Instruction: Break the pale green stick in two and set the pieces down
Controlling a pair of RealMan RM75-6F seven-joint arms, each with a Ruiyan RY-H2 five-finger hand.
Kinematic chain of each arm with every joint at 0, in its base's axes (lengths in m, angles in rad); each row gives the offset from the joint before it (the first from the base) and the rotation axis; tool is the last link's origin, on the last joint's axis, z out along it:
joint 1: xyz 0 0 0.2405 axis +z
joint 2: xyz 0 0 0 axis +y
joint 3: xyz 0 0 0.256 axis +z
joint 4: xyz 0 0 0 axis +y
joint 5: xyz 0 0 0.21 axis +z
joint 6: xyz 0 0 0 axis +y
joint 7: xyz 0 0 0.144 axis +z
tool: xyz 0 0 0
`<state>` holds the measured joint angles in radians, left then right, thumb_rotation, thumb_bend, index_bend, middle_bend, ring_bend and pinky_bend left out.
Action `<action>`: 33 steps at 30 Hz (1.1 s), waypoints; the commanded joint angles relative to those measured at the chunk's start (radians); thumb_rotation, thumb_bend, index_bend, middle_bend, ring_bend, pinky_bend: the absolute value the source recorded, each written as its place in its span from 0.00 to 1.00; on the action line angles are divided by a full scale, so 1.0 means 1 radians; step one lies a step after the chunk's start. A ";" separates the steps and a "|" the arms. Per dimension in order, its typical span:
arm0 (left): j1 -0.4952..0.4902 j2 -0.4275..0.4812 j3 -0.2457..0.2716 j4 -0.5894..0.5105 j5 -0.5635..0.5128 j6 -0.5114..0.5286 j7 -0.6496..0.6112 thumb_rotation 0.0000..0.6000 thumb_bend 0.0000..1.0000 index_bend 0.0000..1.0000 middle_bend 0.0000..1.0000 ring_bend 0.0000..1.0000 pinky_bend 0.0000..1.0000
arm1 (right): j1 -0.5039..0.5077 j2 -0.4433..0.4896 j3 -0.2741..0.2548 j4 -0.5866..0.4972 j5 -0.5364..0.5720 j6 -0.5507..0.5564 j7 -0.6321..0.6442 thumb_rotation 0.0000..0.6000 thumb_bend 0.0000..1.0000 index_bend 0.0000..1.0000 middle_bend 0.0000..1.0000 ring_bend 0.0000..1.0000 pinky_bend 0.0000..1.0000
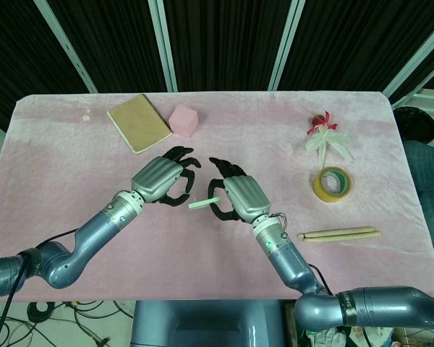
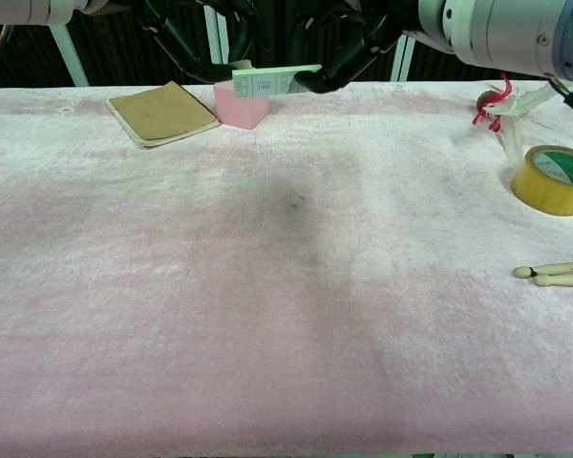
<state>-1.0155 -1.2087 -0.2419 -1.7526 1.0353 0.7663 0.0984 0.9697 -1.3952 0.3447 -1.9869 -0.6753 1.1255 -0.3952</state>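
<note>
A: While both arms reach over the middle of the worktop [image 1: 72,166], where does the pale green stick [image 1: 205,203] sit?

B: It sits in the air, raised above the pink cloth, between the two hands. The chest view shows it level, crossing in front of the pink block [image 2: 243,103] with printed text on its side.

A: State of the right hand [image 1: 240,195]?

B: Its dark fingers [image 2: 339,69] are curled onto the right end of the stick and pinch it. The head view shows the silver back of the hand turned up.

A: And the left hand [image 1: 159,179]?

B: Fingers are curled inward near the stick's left end. The chest view shows the left fingertips [image 2: 224,69] at or just beside that end, but whether they actually grip it cannot be told. The stick appears whole, in one piece.

A: Other items logged?

B: The tan spiral notebook [image 1: 138,122] lies near the far edge, left of centre, with the pink block just beside it on the right. Toward the right edge lies a white artificial flower with red ribbon [image 1: 325,137], and nearer than that a roll of yellow tape [image 1: 331,183]. Two wooden drumsticks [image 1: 340,234] lie side by side near the near right corner, touching or almost so.
</note>
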 commanded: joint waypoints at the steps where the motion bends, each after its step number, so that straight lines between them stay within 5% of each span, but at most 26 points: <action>1: -0.001 0.000 0.000 -0.002 0.000 0.000 0.000 1.00 0.41 0.62 0.22 0.00 0.00 | 0.000 0.002 0.000 -0.002 0.000 0.001 -0.001 1.00 0.45 0.79 0.00 0.00 0.08; 33: -0.008 -0.005 0.002 0.000 -0.008 -0.006 -0.004 1.00 0.49 0.65 0.23 0.00 0.00 | 0.007 0.003 -0.002 -0.001 0.005 0.000 -0.004 1.00 0.45 0.79 0.00 0.00 0.08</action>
<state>-1.0232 -1.2136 -0.2398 -1.7528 1.0273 0.7602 0.0953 0.9770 -1.3924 0.3428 -1.9879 -0.6701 1.1254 -0.3994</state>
